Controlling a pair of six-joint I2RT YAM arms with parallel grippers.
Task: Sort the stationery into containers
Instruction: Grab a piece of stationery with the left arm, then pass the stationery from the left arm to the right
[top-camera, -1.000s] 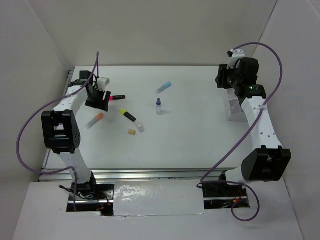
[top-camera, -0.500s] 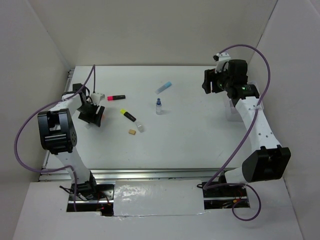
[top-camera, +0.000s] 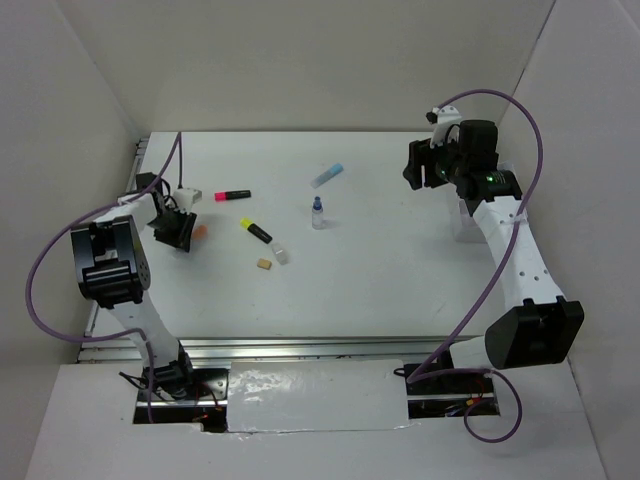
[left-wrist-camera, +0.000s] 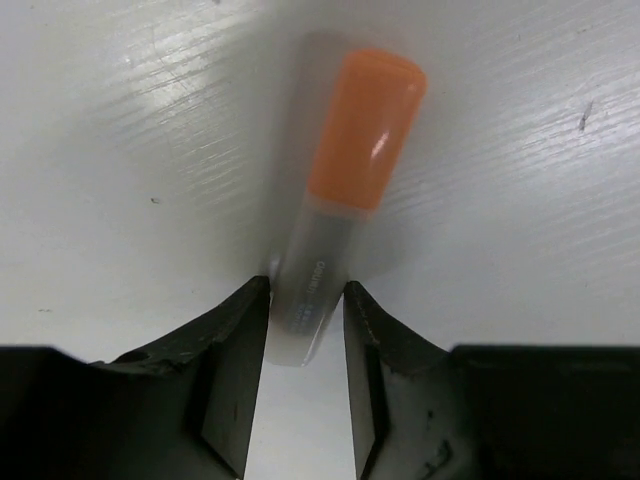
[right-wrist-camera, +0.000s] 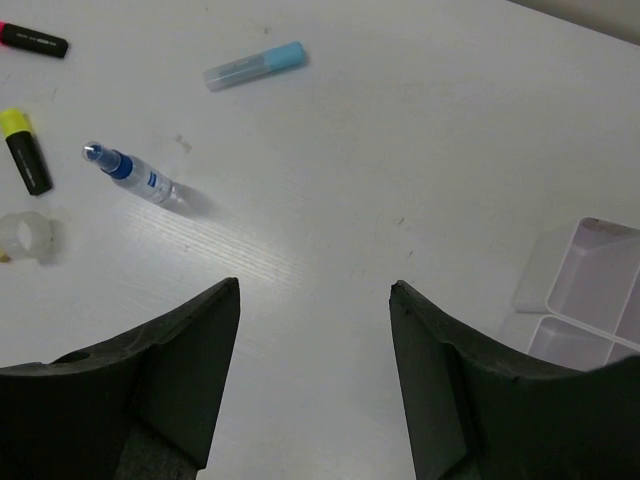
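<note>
My left gripper (top-camera: 172, 232) (left-wrist-camera: 305, 292) is down on the table at the far left, its jaws closed against both sides of the clear end of an orange-capped tube (left-wrist-camera: 345, 200) (top-camera: 199, 230) that lies flat. My right gripper (top-camera: 420, 165) (right-wrist-camera: 315, 285) is open and empty above bare table at the far right. The pink highlighter (top-camera: 232, 195), yellow highlighter (top-camera: 255, 230) (right-wrist-camera: 25, 150), light-blue-capped tube (top-camera: 326, 176) (right-wrist-camera: 255, 65), tiny blue-capped bottle (top-camera: 317, 213) (right-wrist-camera: 140, 180) and tan eraser (top-camera: 264, 264) lie loose mid-table. The organiser tray (right-wrist-camera: 590, 280) (top-camera: 462, 218) sits behind the right arm. No blue pens show.
A small clear cap-like piece (top-camera: 281, 256) (right-wrist-camera: 25, 235) lies beside the eraser. White walls close the table on the left, back and right. The purple cables loop off both arms.
My left gripper moved left and down from the pink highlighter onto the orange-capped tube and closed around it. My right gripper swung left, off the tray, out over the table.
</note>
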